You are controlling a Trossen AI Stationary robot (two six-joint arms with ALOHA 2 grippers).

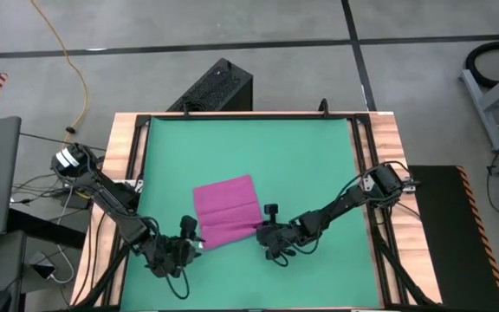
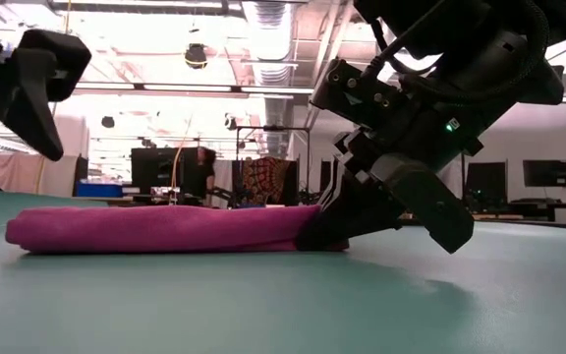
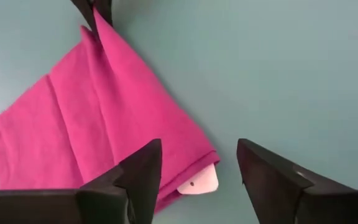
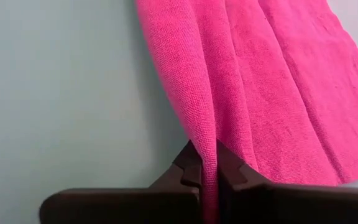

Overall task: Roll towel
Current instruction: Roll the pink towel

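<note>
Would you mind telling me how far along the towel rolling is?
Done: the towel lies folded flat on the green mat. In hand: the right gripper pinches one corner; the left gripper stands open over the other corner, holding nothing. Left: no rolled part shows, so the rolling itself.

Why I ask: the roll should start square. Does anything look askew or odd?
Yes. The towel lies folded but slanted on the green mat. The right gripper pinches one corner, while the left gripper stands open over the other, where a white tag sticks out.
</note>
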